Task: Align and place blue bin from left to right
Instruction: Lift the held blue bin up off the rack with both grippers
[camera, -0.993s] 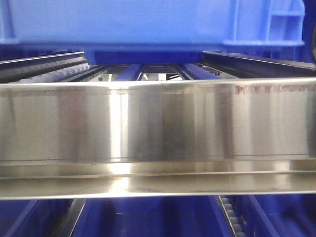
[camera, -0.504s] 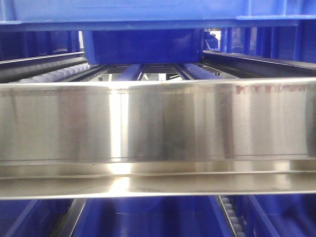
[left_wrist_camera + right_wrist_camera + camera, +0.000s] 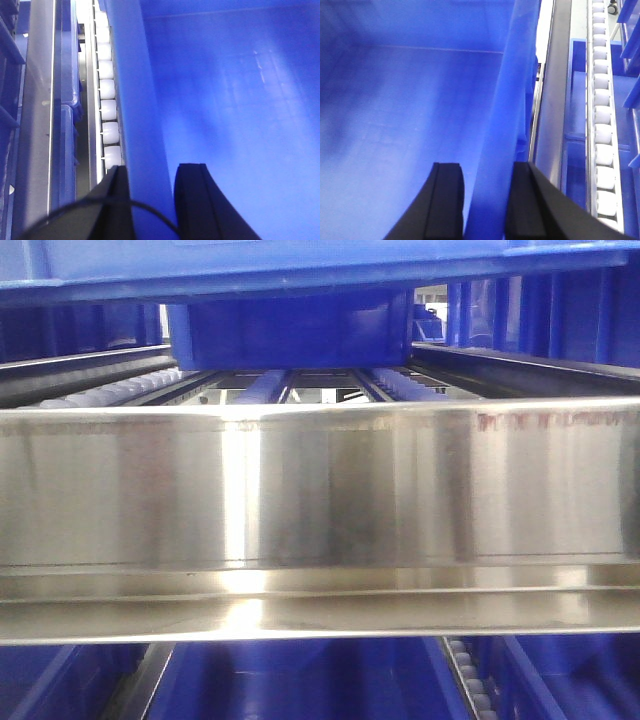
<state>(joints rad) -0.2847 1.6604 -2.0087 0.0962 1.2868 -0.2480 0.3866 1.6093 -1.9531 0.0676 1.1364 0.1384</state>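
The blue bin (image 3: 300,265) hangs across the top of the front view, above the roller lanes. In the left wrist view its smooth inside (image 3: 225,100) fills the right, and my left gripper (image 3: 155,170) straddles the bin's left rim, one black finger outside and one inside, shut on it. From the right wrist I see the bin's inside (image 3: 395,100) on the left, with my right gripper (image 3: 485,167) shut across its right wall in the same way. Neither gripper shows in the front view.
A wide steel rail (image 3: 320,490) crosses the front view close to the camera. Behind it run roller tracks (image 3: 120,390), with another dark blue bin (image 3: 290,335) at their far end. White rollers (image 3: 107,110) lie left of the bin; a steel rail (image 3: 552,100) and rollers (image 3: 602,120) lie right.
In the front view the blue bin has risen: its wall filled the top earlier, and now only a thin lower edge shows, uncovering the dark bin behind.
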